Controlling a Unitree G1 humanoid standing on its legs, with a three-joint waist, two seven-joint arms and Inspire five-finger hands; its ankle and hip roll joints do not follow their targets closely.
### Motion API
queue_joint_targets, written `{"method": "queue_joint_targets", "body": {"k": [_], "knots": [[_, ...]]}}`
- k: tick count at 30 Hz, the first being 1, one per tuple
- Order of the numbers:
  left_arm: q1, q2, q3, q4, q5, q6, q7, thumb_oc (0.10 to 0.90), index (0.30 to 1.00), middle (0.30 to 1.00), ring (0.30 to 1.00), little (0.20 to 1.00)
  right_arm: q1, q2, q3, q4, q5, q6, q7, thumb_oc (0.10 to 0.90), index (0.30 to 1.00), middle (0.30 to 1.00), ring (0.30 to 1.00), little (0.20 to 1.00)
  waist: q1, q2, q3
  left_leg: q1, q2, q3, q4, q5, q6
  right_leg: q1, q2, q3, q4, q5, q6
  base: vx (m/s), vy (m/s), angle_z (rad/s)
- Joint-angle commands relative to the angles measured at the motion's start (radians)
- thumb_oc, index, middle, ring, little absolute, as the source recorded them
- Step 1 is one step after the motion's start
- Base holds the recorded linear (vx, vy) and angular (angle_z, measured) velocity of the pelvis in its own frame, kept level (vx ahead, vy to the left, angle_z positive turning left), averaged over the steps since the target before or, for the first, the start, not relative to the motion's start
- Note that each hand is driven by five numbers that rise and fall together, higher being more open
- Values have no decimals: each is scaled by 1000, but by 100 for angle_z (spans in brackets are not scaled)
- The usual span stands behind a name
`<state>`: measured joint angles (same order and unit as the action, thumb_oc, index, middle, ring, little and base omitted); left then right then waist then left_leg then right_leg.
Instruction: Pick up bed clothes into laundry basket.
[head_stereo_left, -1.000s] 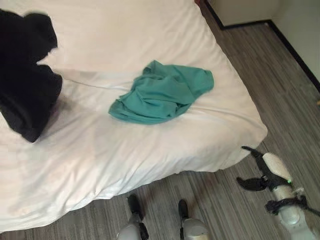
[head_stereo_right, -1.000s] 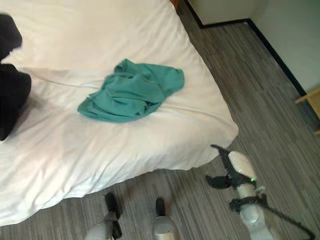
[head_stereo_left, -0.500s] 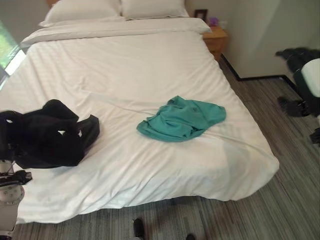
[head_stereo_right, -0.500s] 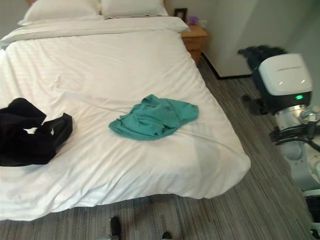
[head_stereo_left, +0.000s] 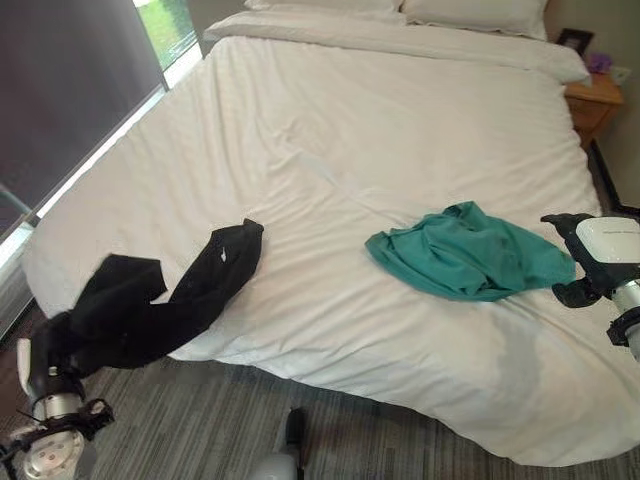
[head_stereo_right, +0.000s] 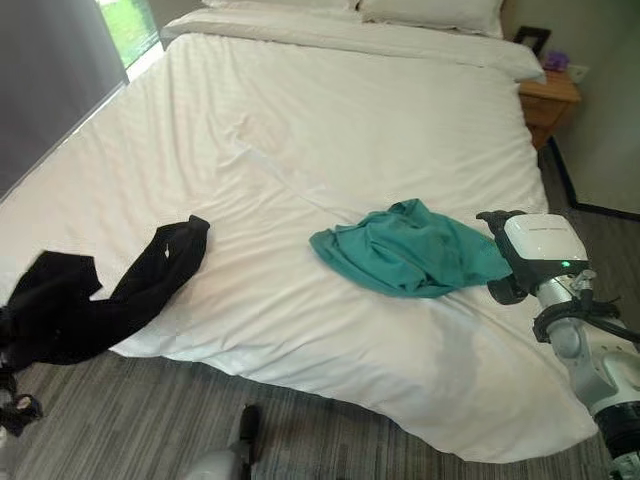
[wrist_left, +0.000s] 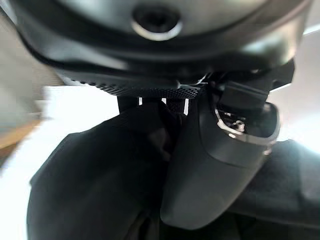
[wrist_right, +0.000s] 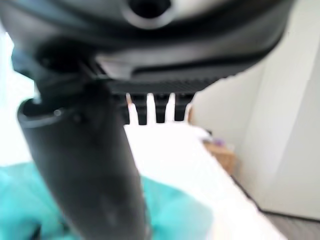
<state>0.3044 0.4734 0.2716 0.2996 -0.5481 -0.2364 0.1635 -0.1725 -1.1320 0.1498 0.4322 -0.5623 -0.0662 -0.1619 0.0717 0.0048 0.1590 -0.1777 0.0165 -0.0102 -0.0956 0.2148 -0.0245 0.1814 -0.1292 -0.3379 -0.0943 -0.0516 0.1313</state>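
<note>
The robot's left hand (wrist_left: 210, 165) is clamped on a black garment (head_stereo_left: 160, 300) trailing off the white bed (head_stereo_left: 380, 130). Its right hand (head_stereo_right: 520, 265), fingers straight, hovers beside a teal garment (head_stereo_right: 405, 250). Best lift the black one clear before carrying it.

Black garment (head_stereo_left: 160, 300), teal garment (head_stereo_left: 468, 250), white striped bedcover (head_stereo_left: 380, 130), grey streaked floor (head_stereo_left: 170, 420).

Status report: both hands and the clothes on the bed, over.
Left hand shut on black garment, trailing off the bed edge. Right hand open beside teal garment, not gripping. Nothing in the way.
</note>
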Motion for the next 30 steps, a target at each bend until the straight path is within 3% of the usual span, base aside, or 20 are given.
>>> {"method": "queue_joint_targets", "body": {"k": [1,5,8,11,12,13,14,22,28,29,30], "knots": [[-112,27,-6,-2,-113,-67,-48,400,300,300,300,300,-239,-10,54,56,25,48,-46,800,900,900,900,900,42,6,54,84,143,27,8,-98,-156,-56,-66,35,8,-27,45,-139,-4,21],[-122,-35,-79,45,-157,-48,-86,400,300,300,300,300,-325,55,138,116,6,61,-63,800,900,900,900,900,43,21,83,52,153,25,8,-84,-164,-84,-55,35,7,-26,40,-50,-10,13],[-166,-32,-170,69,-167,-47,-108,400,300,300,300,300,-445,130,230,188,23,64,-93,800,900,900,900,900,49,31,118,2,162,32,8,-67,-174,-130,-47,35,7,-21,33,-60,-2,4],[-185,-24,-197,83,-157,-41,-117,400,300,300,300,300,-515,172,282,217,33,67,-108,800,900,900,900,900,41,34,116,-13,164,41,8,-67,-174,-154,-47,43,7,-17,34,-12,39,-2],[-195,-22,-205,88,-152,-41,-114,400,300,300,300,300,-530,189,285,219,43,71,-114,765,848,848,848,848,38,34,116,-16,163,45,8,-67,-173,-158,-47,46,7,-17,35,28,76,-4],[-203,-21,-209,93,-149,-42,-112,400,300,300,300,300,-537,204,280,215,57,70,-120,800,900,900,900,900,36,33,111,-15,161,46,8,-71,-171,-158,-50,48,7,-17,35,17,41,-3],[-203,-21,-209,94,-148,-43,-112,400,300,300,300,300,-537,204,280,215,57,70,-120,800,900,900,900,900,36,32,111,-16,160,47,8,-72,-170,-158,-51,48,7,-17,35,50,75,-8],[-276,12,-238,168,-155,-29,-134,400,300,300,300,300,-602,210,311,188,92,65,-107,800,900,900,900,900,-6,-4,54,30,120,70,8,-121,-146,-133,-99,58,7,-1,51,62,87,-9],[-336,34,-232,273,-179,-13,-123,400,300,300,300,300,-739,201,439,219,91,80,-25,800,900,900,900,900,-32,-46,22,67,106,116,8,-153,-130,-140,-118,91,7,24,70,29,60,-15],[-404,22,-291,248,-170,-33,-93,400,300,300,300,300,-779,245,486,266,86,100,-1,800,900,900,900,900,-42,-62,12,78,107,128,8,-161,-126,-143,-122,102,7,32,73,18,22,-12],[-407,20,-292,248,-168,-34,-89,400,300,300,300,300,-785,246,490,272,87,99,-2,800,900,900,900,900,-40,-62,15,79,106,131,8,-162,-126,-143,-123,104,7,32,73,20,26,-17]]}}
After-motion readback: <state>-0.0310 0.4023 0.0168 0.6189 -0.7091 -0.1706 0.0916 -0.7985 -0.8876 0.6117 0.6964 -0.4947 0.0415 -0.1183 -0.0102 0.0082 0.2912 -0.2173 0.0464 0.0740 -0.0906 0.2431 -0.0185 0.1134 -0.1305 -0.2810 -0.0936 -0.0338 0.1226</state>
